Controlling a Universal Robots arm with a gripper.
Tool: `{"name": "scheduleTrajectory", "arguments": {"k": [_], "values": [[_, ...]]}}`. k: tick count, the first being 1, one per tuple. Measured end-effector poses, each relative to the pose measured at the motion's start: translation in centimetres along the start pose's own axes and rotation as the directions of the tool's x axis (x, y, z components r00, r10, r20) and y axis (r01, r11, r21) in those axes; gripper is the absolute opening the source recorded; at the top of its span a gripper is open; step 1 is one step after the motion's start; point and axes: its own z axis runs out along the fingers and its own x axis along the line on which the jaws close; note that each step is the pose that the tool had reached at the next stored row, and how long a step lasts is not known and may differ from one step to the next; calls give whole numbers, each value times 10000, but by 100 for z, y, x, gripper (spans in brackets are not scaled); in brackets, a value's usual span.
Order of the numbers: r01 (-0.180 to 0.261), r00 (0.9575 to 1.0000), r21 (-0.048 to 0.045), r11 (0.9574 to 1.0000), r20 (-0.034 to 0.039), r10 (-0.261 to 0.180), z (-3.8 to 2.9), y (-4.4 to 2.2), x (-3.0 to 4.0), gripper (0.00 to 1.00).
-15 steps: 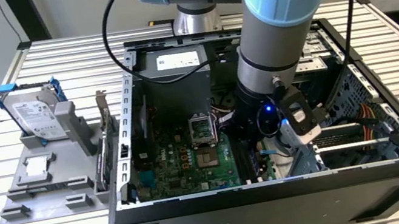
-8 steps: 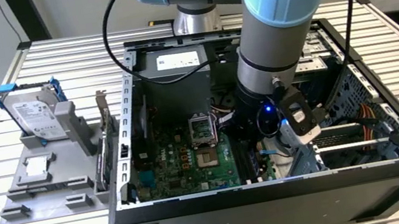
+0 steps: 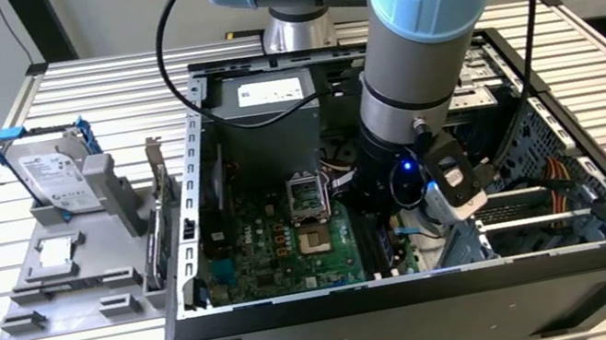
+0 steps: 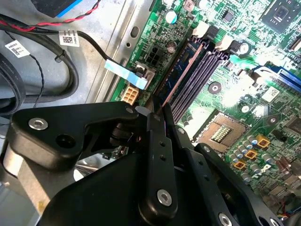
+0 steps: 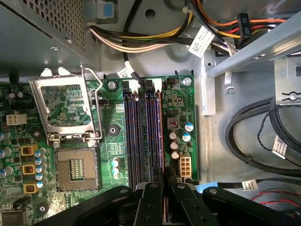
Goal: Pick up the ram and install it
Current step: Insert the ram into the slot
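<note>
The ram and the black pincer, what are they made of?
The ram looks like a thin, dark blue circuit board with black chips, probably stiff, matte fibreglass. The pincer looks like black painted or anodised metal, going by its smooth, slightly shiny arms and silver screw heads, though hard plastic can't be ruled out.

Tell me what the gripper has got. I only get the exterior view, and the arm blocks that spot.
Observer: In the second wrist view the gripper is shut on the middle of the ram.
Operator: Where is the ram relative to the slots?
Observer: It runs along the memory slots, on the side nearest the white connector. I cannot tell whether it is fully seated.
Operator: Any cables close by?
Observer: In the first wrist view, black cables loop over the case floor beyond the board's edge, apart from the gripper.
</note>
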Motion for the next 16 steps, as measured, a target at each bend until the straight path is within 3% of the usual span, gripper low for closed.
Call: {"name": "scheduleTrajectory", "arguments": {"k": [14,15,16], "values": [[0,10000,-1,10000,0,0,0,-2,0,0],[0,10000,-7,10000,0,0,1,-1,0,100],[0,10000,-6,10000,0,0,2,-1,0,100]]}}
